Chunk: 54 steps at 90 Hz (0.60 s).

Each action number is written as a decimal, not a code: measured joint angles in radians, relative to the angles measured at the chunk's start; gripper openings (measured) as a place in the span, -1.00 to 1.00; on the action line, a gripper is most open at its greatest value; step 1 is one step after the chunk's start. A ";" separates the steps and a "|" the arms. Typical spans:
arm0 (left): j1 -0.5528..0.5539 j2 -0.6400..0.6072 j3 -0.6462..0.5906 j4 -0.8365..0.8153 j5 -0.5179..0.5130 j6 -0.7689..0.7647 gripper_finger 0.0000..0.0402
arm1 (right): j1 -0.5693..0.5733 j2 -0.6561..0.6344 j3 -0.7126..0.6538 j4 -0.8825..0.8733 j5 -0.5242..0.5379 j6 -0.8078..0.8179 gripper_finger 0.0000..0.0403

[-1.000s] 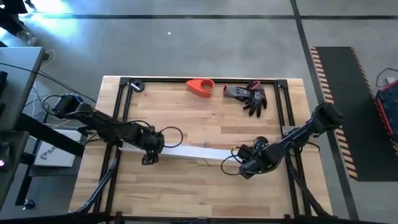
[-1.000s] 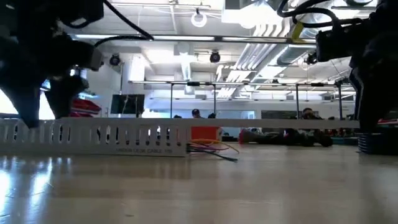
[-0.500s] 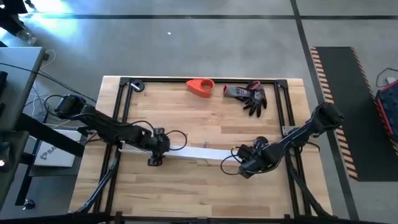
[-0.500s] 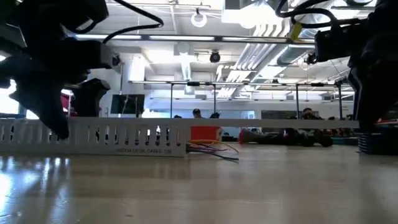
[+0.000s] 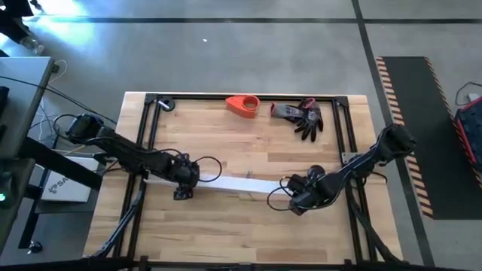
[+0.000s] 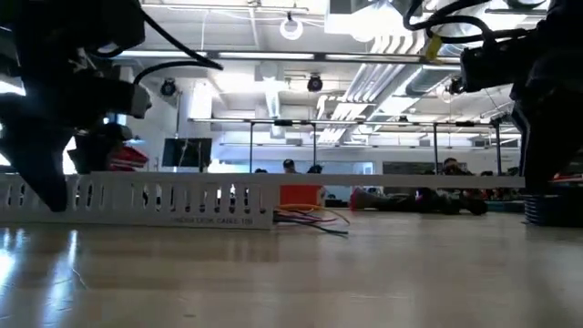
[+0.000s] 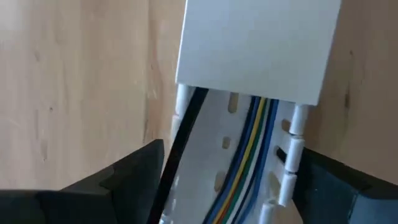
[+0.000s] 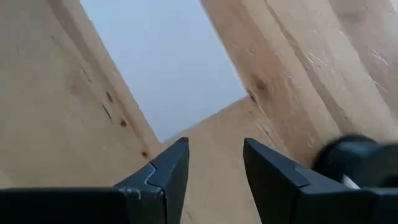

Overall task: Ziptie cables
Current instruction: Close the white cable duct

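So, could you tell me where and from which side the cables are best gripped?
Probably at the splayed ends of the cables, which spill loose onto the table past the end of the slotted channel. Come from above there. In the left wrist view the rest of their length lies inside the channel, partly beneath its flat white cover, so there is little room for a claw.

1. Cables point(image 7: 245, 163): thin blue, yellow, green strands side by side, plus one black.
2. Splayed coloured ends point(image 6: 314, 219) rest on the tabletop.
3. Position: just 6 o'clock of table centre.
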 joint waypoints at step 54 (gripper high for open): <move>0.000 0.006 -0.001 0.152 -0.026 0.056 0.02 | 0.073 -0.098 -0.066 -0.148 -0.083 0.171 -0.32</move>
